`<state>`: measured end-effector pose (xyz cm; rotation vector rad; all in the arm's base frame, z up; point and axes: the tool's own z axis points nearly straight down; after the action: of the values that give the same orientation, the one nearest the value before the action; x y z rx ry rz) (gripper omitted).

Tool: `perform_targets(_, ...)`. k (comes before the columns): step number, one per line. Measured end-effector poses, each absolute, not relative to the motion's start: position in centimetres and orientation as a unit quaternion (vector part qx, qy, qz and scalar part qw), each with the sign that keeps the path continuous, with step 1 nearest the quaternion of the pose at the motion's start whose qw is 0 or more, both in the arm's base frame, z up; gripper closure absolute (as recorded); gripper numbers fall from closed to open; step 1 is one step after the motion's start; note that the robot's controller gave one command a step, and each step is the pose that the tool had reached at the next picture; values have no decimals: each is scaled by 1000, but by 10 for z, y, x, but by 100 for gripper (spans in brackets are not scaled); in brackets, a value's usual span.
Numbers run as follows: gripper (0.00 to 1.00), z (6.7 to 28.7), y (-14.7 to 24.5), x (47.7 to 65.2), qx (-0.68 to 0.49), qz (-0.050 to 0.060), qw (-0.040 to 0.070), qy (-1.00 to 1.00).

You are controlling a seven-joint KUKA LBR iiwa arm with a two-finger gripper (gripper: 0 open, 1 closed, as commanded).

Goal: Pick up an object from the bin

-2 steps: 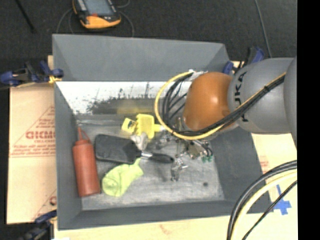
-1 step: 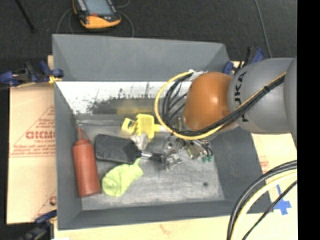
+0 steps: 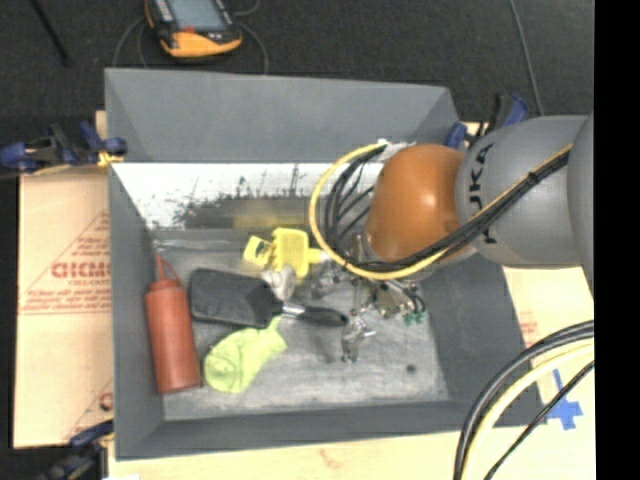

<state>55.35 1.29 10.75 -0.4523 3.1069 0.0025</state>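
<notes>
Black flat pad (image 3: 228, 298) lies mid-floor of the grey bin (image 3: 270, 118), w/ a dark stub at its right end pointing toward the gripper (image 3: 352, 340), which hangs just beside it over bare floor. Can't tell if the gripper is clenched or released, nor if it touches anything: its metal parts are hard to tell apart below the orange wrist cover (image 3: 415, 203) & cables. Also in the bin: red squeeze bottle (image 3: 170, 328) lying along the view's left wall, yellow-green cloth (image 3: 243, 358) touching the pad's front edge, yellow plastic piece (image 3: 285, 248) just behind the pad.
</notes>
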Motion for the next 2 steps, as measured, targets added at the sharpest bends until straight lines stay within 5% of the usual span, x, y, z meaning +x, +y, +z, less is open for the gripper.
perform_targets(1, 100, 108, 13, 554, -144, 1, 1, 990)
perform_targets(2, 0, 108, 13, 554, -144, 1, 1, 990)
